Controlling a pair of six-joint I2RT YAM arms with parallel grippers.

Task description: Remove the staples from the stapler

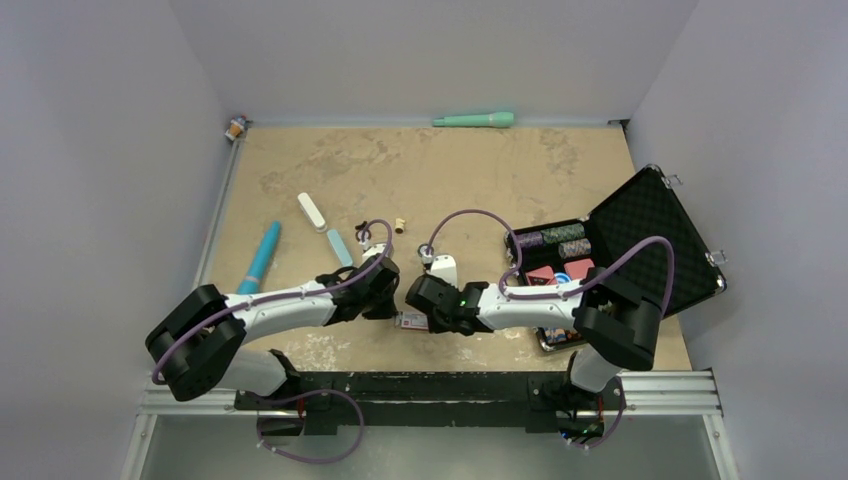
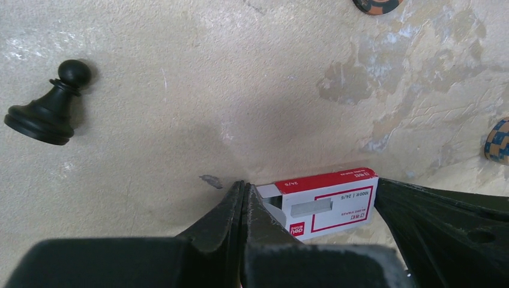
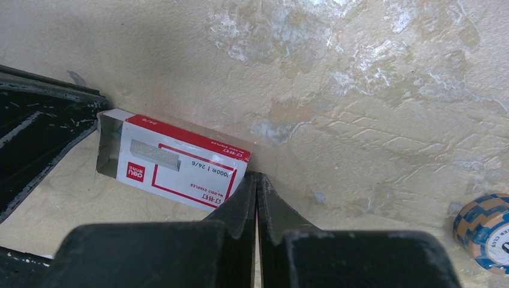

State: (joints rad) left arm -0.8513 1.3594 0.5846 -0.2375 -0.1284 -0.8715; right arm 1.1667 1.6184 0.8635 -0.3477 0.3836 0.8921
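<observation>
The stapler (image 1: 325, 228) lies opened out on the table, its white bar far-left and its light blue bar nearer, behind my left gripper. My left gripper (image 1: 388, 296) (image 2: 243, 183) is shut and empty, its tips at the open end of a red-and-white staple box (image 2: 327, 201). My right gripper (image 1: 410, 296) (image 3: 256, 176) is shut and empty at the box's (image 3: 180, 163) other end. A tiny grey sliver (image 2: 210, 179) lies on the table by the left fingertips; I cannot tell whether it is the staples.
A black chess pawn (image 2: 47, 111) lies left of the left gripper. Poker chips (image 3: 485, 231) (image 2: 377, 5) lie loose. An open black case (image 1: 640, 245) of chips sits at the right. A bright blue marker (image 1: 259, 258) lies left, a teal pen (image 1: 475, 120) at the far edge.
</observation>
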